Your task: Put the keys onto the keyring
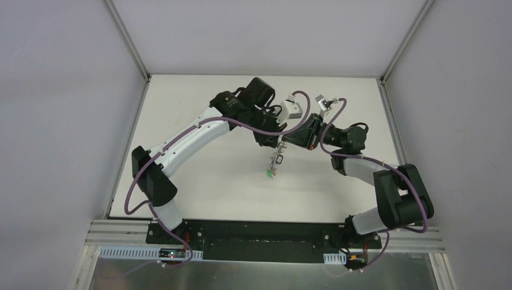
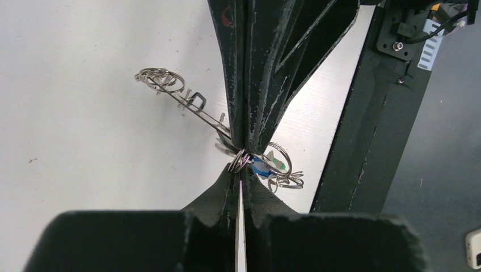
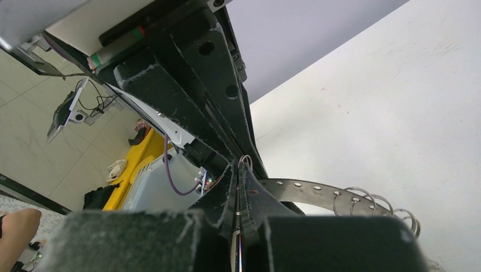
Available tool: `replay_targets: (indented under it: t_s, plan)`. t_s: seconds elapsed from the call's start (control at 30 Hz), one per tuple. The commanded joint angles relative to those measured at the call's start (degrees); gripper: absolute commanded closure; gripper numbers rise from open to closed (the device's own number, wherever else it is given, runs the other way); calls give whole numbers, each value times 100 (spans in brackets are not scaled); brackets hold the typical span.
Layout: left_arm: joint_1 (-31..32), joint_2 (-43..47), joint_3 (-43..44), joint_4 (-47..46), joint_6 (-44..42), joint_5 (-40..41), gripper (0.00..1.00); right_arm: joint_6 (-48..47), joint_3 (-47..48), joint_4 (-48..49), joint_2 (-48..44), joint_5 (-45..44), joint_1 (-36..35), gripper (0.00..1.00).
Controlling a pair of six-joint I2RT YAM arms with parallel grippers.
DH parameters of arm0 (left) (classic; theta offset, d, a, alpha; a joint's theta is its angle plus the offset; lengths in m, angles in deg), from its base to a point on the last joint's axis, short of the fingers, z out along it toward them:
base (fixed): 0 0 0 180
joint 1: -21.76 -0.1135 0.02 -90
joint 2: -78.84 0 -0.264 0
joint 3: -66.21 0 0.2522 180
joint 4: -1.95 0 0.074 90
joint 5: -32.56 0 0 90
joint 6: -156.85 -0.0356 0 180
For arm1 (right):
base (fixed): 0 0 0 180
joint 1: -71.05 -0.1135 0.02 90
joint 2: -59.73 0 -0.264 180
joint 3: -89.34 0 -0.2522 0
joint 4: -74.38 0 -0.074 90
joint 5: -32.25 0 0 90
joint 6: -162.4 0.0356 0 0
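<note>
Flat white desk (image 1: 199, 181), faint dark specks on it; pale grey enclosure walls (image 1: 60, 90). Matte black two-finger left claw (image 2: 240, 170) and right claw (image 3: 239, 173), both scuffed grey-white along edges; arms white-shelled with black joints, purple cables (image 1: 129, 196). Cluster of small silver metal keys (image 2: 198, 105) is shiny, carrying a small blue plastic tag (image 2: 261, 166) and a green-and-white tag (image 2: 278, 162).

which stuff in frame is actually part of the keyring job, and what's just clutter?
Job:
- keyring
- keys, with blue and green tags
- left gripper and right gripper, both pinched shut at that bunch

Not job:
- purple cables on the arms
- white box at the edge of the left wrist view
- yellow item on the floor, off the table
</note>
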Motion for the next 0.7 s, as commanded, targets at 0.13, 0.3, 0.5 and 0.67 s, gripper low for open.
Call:
replay_targets:
  t_s: [0.13, 0.3, 0.5, 0.67]
  plan:
    - [32, 300, -184, -203, -79, -162, 100, 65, 266, 499, -14, -172, 34, 100]
    - [32, 300, -163, -298, 150, -350, 100, -100, 204, 305, -93, -263, 41, 100]
    - [90, 276, -59, -303, 240, -424, 100, -270, 168, 63, -127, -339, 34, 100]
    - [161, 226, 90, -217, 175, -432, 100, -363, 135, -91, -158, -381, 28, 100]
